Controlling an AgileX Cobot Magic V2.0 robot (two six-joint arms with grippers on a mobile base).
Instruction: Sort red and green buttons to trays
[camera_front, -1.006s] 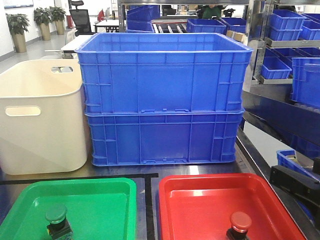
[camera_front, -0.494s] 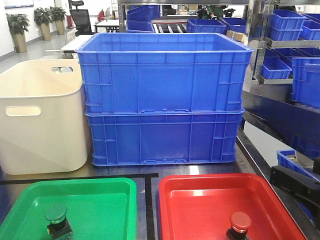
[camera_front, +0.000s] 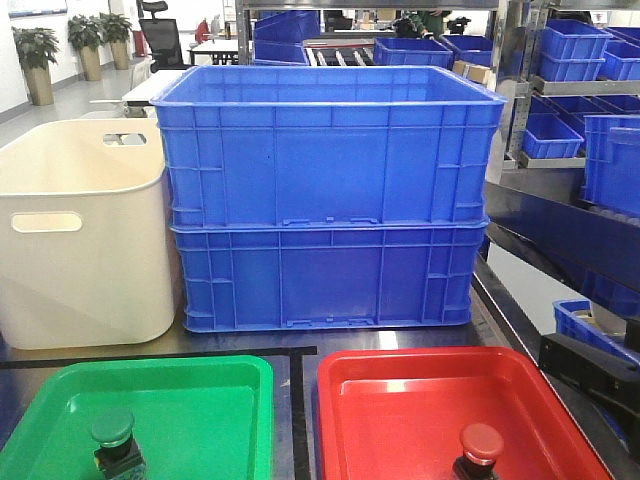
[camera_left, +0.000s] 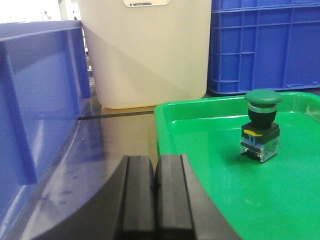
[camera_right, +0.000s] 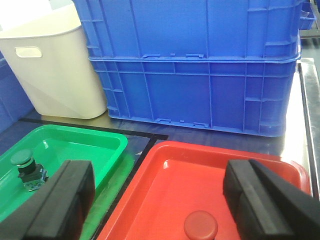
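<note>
The green button (camera_front: 113, 437) stands upright in the green tray (camera_front: 200, 400); it also shows in the left wrist view (camera_left: 261, 125) and the right wrist view (camera_right: 24, 164). The red button (camera_front: 480, 448) stands in the red tray (camera_front: 400, 400), its cap (camera_right: 200, 225) low in the right wrist view. My left gripper (camera_left: 155, 172) is shut and empty, over the green tray's (camera_left: 200, 130) left edge, left of the green button. My right gripper (camera_right: 160, 190) is open wide above the red tray (camera_right: 180, 175), the red button between and below its fingers, apart from them.
Two stacked blue crates (camera_front: 325, 200) stand behind the trays, a cream tub (camera_front: 80, 240) to their left. Another blue crate (camera_left: 35, 100) is left of the left gripper. A dark arm part (camera_front: 590, 370) and blue bins on shelves (camera_front: 590, 100) are at the right.
</note>
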